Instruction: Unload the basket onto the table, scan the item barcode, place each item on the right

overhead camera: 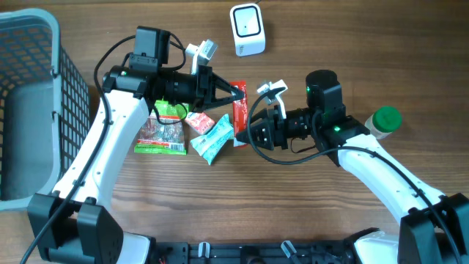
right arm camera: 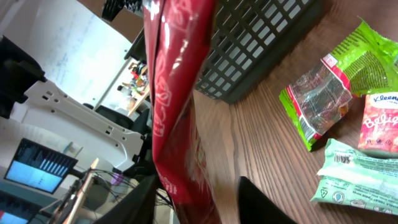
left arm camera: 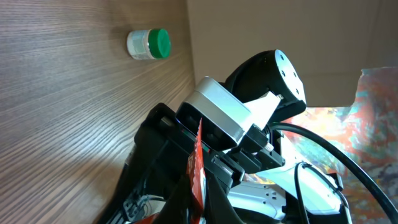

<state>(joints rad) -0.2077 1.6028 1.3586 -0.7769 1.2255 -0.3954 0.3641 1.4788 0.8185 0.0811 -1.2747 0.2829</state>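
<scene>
A long red packet hangs above the table between both arms. My left gripper is shut on its upper end, and the left wrist view shows the packet edge-on, pinched between the dark fingers. My right gripper is at the packet's lower end. In the right wrist view the red packet runs down between the fingers, which stand apart with a gap on the right side. The white barcode scanner stands at the far middle of the table.
A grey basket fills the left side. On the table lie a green packet, a pink tissue pack and a teal pack. A green-lidded bottle lies at the right.
</scene>
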